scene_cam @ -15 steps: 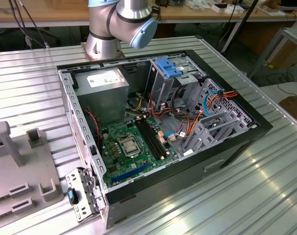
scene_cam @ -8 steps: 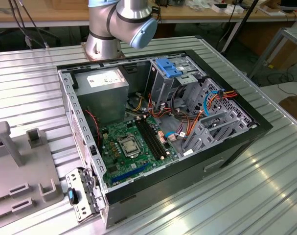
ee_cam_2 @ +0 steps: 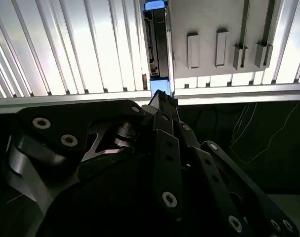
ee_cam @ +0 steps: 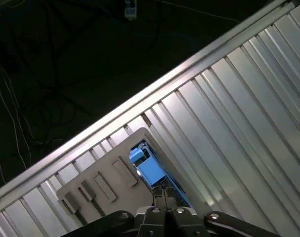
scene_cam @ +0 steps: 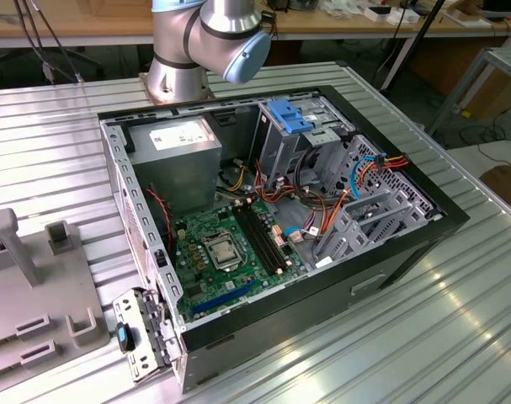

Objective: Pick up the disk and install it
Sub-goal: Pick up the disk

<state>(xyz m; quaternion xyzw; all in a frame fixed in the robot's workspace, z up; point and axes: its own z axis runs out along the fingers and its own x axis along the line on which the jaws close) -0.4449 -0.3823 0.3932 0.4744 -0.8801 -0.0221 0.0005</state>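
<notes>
In both wrist views the disk (ee_cam_2: 155, 47) stands on its long edge on a flat grey fixture plate (ee_cam_2: 214, 29), close to the table's edge. It shows as a thin dark bar with bright blue rail ends (ee_cam: 149, 167). My gripper (ee_cam: 164, 200) hangs over the disk, its tip lining up with the disk's near blue end (ee_cam_2: 157, 92). The fingers (ee_cam_2: 162, 102) lie together with nothing between them. How far above the disk they are, I cannot tell.
An open computer case (scene_cam: 407, 244) lies on the ribbed metal table (scene_cam: 61, 126), showing the motherboard (scene_cam: 226, 248), a grey power-supply box (scene_cam: 175, 151), and a silver drive cage topped by a blue bracket (scene_cam: 290, 116). The arm's base (scene_cam: 188, 59) stands behind it. A grey fixture (scene_cam: 36, 295) sits at the exterior view's left.
</notes>
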